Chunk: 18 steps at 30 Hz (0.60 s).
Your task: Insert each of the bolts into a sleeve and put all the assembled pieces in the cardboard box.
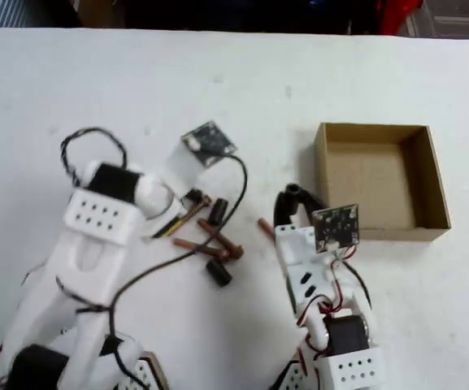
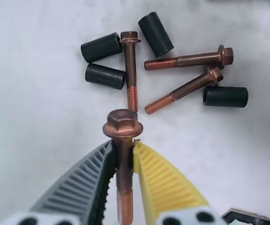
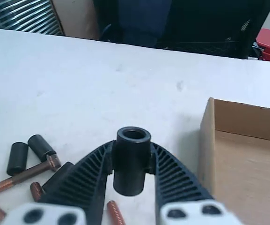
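My left gripper [image 2: 124,154] is shut on a copper bolt [image 2: 122,125], its hex head sticking out past the fingertips. Beyond it on the white table lie three loose bolts [image 2: 130,65] and several black sleeves [image 2: 105,76] in a small cluster [image 1: 214,244]. Between the black fingers of my right gripper [image 3: 131,168], which is shut, stands a black sleeve [image 3: 132,157], upright with its bore facing up. That gripper [image 1: 291,199] sits just left of the cardboard box [image 1: 372,128], which holds nothing. The box wall [image 3: 208,131] is close beside the held sleeve.
A black cable [image 1: 236,195] runs from the left arm's camera board [image 1: 208,143] across the parts cluster. One bolt [image 1: 264,225] lies apart, near the right gripper. The far strip of the table [image 1: 218,73] is bare white surface.
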### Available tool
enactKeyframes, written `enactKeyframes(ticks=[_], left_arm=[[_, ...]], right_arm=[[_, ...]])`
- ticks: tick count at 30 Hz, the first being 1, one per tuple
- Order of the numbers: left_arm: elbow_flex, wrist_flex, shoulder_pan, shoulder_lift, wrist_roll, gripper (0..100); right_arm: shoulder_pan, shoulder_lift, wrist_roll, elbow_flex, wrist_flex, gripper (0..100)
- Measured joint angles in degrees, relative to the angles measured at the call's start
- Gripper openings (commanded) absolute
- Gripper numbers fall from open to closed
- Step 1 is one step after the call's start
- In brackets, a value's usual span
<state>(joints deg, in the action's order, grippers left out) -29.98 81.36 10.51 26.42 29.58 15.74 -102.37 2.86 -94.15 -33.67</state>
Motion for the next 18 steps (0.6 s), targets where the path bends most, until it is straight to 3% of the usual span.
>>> enactKeyframes(ticks=[14,18], left_arm=[[-18.46,-8.62,-5.89,16.09,0.18,2],[-22.77,-14.42,-5.89,21.27,0.18,2]], right_arm=[[17.14,0.00,0.00,0.00,0.00,1.7],[19.43,0.00,6.59,-0.09,1.49,1.7]])
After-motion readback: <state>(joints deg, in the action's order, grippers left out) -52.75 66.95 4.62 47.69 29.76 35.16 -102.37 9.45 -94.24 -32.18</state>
